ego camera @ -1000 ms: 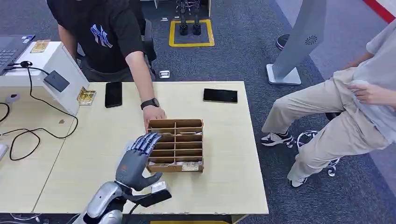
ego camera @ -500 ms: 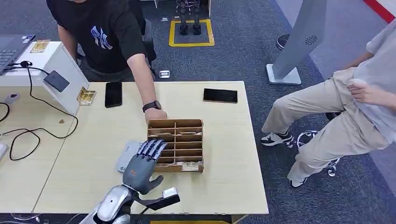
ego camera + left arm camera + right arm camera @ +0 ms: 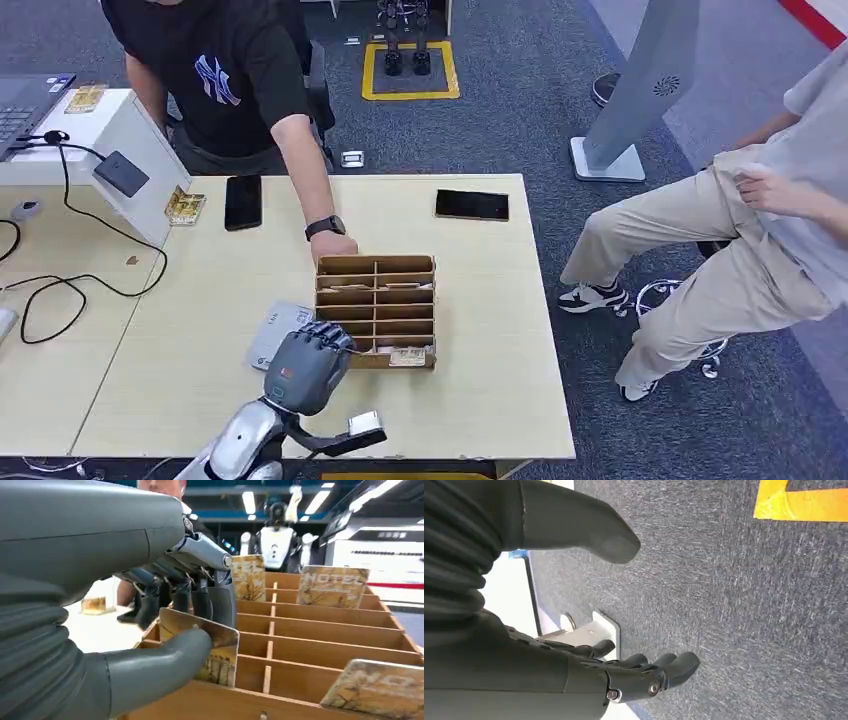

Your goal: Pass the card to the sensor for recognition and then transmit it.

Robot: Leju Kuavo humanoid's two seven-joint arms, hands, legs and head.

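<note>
1. At the table's (image 3: pixel 480 300) near edge, the left hand (image 3: pixel 305 368) pinches a card (image 3: pixel 212 650) in the cardboard organizer's (image 3: pixel 378 310) front-left slot.
2. The right hand (image 3: pixel 574 675) hangs over carpet, fingers apart, holding nothing.
3. A person's hand (image 3: pixel 333 246) touches the organizer's far corner.

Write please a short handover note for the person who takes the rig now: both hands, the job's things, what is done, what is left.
Left hand: pinches a card in a near compartment of the wooden organizer.
Right hand: hangs over the floor, holds nothing.
Sensor: on the white stand, far left.
A person's hand rests at the organizer's far edge.
Done: card gripped. Left: lift it, scan it, hand it over.
</note>
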